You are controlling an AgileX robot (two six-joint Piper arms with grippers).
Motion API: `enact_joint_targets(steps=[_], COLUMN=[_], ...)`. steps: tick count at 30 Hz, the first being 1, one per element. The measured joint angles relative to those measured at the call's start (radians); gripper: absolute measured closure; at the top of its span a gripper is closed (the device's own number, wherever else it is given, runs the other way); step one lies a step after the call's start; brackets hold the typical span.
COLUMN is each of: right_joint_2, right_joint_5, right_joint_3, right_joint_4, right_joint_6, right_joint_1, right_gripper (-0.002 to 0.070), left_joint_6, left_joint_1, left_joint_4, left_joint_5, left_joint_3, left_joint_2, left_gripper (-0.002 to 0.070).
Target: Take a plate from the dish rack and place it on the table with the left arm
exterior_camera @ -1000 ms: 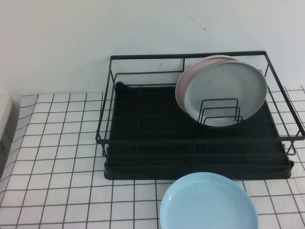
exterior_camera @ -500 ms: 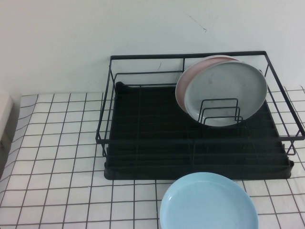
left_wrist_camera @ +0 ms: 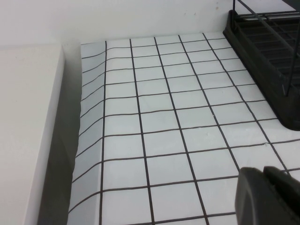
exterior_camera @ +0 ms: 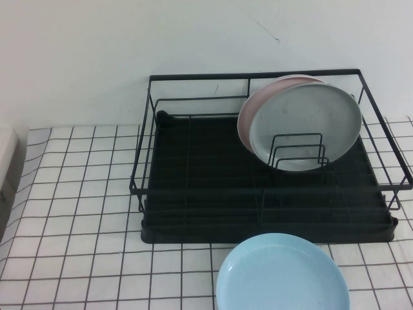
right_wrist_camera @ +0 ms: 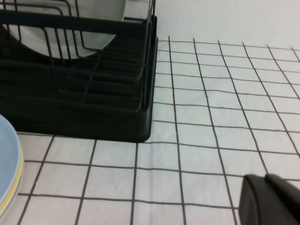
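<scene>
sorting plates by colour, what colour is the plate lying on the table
Light blue plate, flat on the table before the dish rack; clearest in the high view.

The high view looks down at the dish rack (exterior_camera: 271, 161); both wrist views look low and close over the table (left_wrist_camera: 154, 131), sharing the rack's corners.

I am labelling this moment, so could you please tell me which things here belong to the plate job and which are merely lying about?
Job:
- grey plate, upright in the dish rack
- table
- left gripper, low over the table beside the rack

Lying about:
- pink plate
- light blue plate
- right gripper, low over the table
</scene>
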State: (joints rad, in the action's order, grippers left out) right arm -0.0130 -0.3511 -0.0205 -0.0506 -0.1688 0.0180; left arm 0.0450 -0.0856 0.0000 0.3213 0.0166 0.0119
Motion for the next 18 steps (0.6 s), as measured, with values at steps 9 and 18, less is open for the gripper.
enact_joint_targets(steps=[9,18], right_joint_2=[0.000,0.000], right_joint_5=[0.000,0.000], right_joint_3=[0.000,0.000], right_joint_4=[0.000,0.000], right_joint_6=[0.000,0.000], right_joint_1=[0.000,0.000], right_gripper=[0.0680,0.0680], left_joint_6=[-0.004,-0.004], left_joint_1=[0.000,0.000], left_joint_4=[-0.007,0.000], left_joint_5=[-0.321,-0.891], left_joint_3=[0.007,0.007], left_joint_2=[0.000,0.000], left_gripper=[0.0677,0.0677])
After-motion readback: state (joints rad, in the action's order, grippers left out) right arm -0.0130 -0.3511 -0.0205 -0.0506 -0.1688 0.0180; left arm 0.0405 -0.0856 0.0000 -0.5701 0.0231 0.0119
